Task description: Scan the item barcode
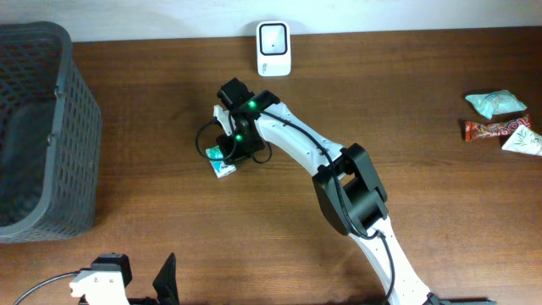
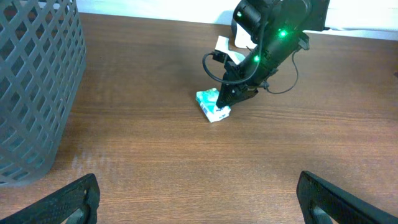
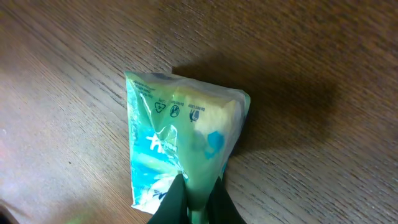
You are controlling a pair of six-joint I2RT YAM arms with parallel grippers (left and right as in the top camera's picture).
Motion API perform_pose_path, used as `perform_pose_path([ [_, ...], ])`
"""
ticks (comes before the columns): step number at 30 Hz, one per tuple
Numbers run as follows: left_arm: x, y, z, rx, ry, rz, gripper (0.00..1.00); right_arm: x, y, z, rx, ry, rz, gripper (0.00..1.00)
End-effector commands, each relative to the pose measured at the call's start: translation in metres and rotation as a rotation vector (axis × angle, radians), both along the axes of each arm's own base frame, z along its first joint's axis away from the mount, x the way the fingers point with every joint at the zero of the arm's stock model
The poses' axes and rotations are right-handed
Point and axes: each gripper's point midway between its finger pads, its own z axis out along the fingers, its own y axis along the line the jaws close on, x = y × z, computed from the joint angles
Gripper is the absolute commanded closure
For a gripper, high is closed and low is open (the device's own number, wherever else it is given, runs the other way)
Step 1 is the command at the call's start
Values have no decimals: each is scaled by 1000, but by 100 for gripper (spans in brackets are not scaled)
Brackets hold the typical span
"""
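Observation:
The item is a small teal and white packet (image 1: 223, 164) lying on the wooden table left of centre; it also shows in the left wrist view (image 2: 213, 105). My right gripper (image 1: 229, 152) is down on it, and in the right wrist view its dark fingers (image 3: 196, 198) are pinched shut on the packet's (image 3: 180, 143) near edge. The white barcode scanner (image 1: 273, 47) stands at the back edge. No barcode is visible on the packet. My left gripper (image 2: 198, 200) hovers high near the front edge, jaws wide apart with only bare wood between them.
A dark mesh basket (image 1: 38, 127) fills the left side of the table. Three more snack packets (image 1: 501, 119) lie at the far right. The right arm (image 1: 339, 169) stretches diagonally across the middle.

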Motion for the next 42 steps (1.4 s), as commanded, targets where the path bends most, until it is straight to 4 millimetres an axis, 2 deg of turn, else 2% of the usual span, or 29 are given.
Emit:
perform_pose_path([
  [1,0,2,0,-1,-7,10,1,41,-15,31,31,-90,-71,96],
  [5,0,2,0,-1,-7,10,1,104,-50,82,-4,-307,-169,96],
  [8,0,2,0,-1,-7,10,1,160,-93,119,-144,-581,-215,96],
  [10,0,2,0,-1,-7,10,1,201,-129,139,-337,-817,-213,96],
  [12,0,2,0,-1,-7,10,1,221,-149,150,-471,-938,-203,96],
  [15,0,2,0,-1,-7,10,1,244,-162,156,-595,-1062,-143,96],
  [20,0,2,0,-1,-7,10,1,262,-168,143,-669,-1122,-11,96],
  [30,0,2,0,-1,-7,10,1,263,-175,138,-688,-1111,11,96],
  [33,0,2,0,-1,-7,10,1,266,-189,139,-722,-1100,-11,96],
  [36,0,2,0,-1,-7,10,1,273,-234,142,-813,-1074,-101,96],
  [39,0,2,0,-1,-7,10,1,275,-310,144,-914,-1007,-350,96],
  [40,0,2,0,-1,-7,10,1,272,-336,142,-936,-974,-435,96],
  [41,0,2,0,-1,-7,10,1,265,-373,136,-964,-914,-548,96],
  [42,0,2,0,-1,-7,10,1,258,-397,131,-979,-867,-613,96],
])
